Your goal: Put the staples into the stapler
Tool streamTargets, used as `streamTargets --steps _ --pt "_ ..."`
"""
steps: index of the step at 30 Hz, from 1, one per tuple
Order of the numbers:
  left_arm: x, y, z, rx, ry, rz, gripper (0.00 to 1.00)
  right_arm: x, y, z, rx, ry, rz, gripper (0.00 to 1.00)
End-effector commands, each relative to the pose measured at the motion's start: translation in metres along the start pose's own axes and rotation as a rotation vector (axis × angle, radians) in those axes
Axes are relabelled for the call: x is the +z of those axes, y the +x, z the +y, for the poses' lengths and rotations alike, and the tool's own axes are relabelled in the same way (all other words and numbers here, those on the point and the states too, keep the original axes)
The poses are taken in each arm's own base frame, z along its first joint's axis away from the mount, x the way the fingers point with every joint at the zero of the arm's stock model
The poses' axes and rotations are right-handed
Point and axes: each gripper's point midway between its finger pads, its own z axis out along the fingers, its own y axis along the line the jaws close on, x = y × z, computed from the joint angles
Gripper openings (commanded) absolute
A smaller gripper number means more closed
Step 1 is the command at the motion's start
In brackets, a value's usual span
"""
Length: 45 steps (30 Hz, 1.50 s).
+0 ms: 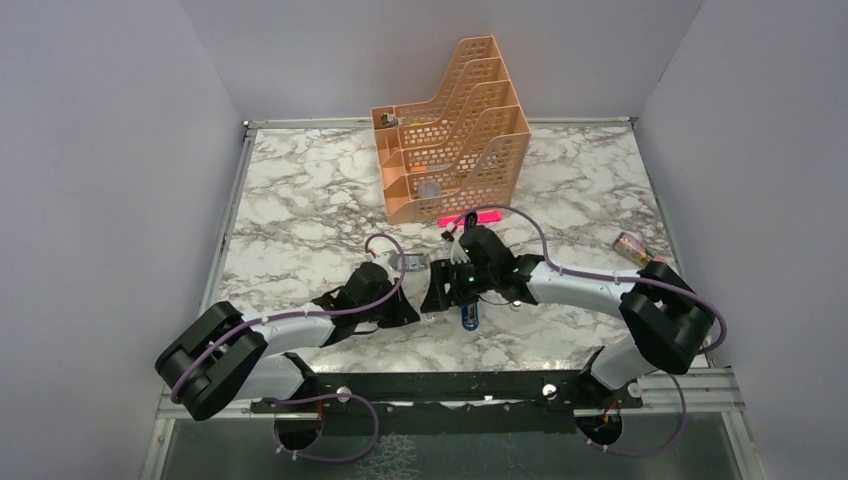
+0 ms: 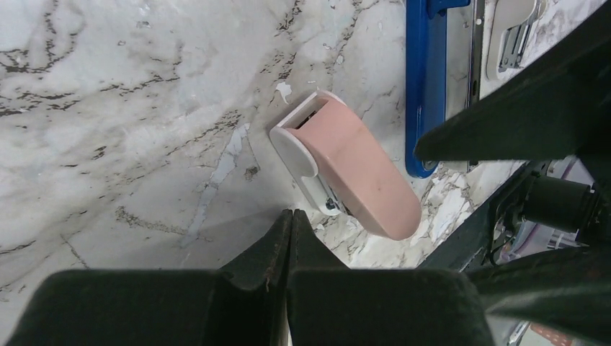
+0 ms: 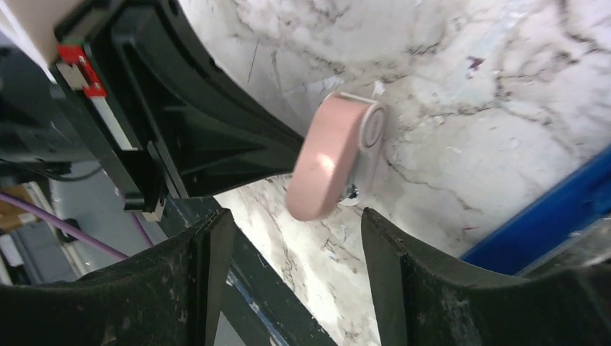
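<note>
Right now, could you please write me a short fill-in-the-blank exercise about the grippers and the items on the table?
The left gripper is ____, with nothing between its fingers.
The right gripper is ____, facing the peach-pink piece.
The stapler has a ____ body.
Missing words: shut, open, blue.

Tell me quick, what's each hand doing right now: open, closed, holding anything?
Left hand: closed, holding nothing.
Right hand: open, holding nothing; the peach-pink oblong plastic piece sits ungripped just in front of it.
</note>
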Motion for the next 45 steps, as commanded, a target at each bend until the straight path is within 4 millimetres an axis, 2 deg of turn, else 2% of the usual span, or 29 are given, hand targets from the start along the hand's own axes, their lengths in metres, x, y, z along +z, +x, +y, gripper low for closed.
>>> streamTargets --steps 1,7,13,18,26,30,34,40,43,45 --pt "0.0 0.011 0.013 -0.003 -0.044 0.039 0.0 0.01 0.009 -0.008 -0.077 0.08 -0.021 0.7" --pt "-0.002 0.007 0.008 -0.017 -0.025 0.017 0.0 0.016 0.017 -0.014 -0.154 0.184 -0.036 0.67" --pt "-0.005 0.001 0.003 -0.03 -0.01 -0.012 0.0 0.027 0.016 -0.017 -0.188 0.26 -0.046 0.53" --pt "-0.007 0.002 0.004 -0.044 -0.003 -0.021 0.08 0.031 0.011 -0.009 -0.194 0.254 -0.062 0.44" --pt "-0.01 0.002 0.005 -0.052 -0.002 -0.034 0.21 0.021 -0.003 -0.005 -0.197 0.283 -0.131 0.47" --pt "-0.01 0.002 0.005 -0.053 0.0 -0.034 0.25 0.018 -0.004 -0.004 -0.189 0.287 -0.14 0.36" --pt "-0.01 0.002 0.002 -0.061 0.018 -0.032 0.33 0.019 -0.003 -0.002 -0.148 0.282 -0.135 0.25" --pt "-0.013 -0.002 -0.01 -0.098 0.085 -0.057 0.4 0.015 -0.002 0.012 -0.014 0.227 -0.148 0.24" --pt "-0.014 -0.003 -0.012 -0.103 0.097 -0.066 0.4 0.013 -0.002 0.019 0.062 0.173 -0.149 0.24" --pt "-0.015 -0.004 -0.013 -0.105 0.103 -0.069 0.36 0.011 -0.003 0.022 0.098 0.142 -0.147 0.24"
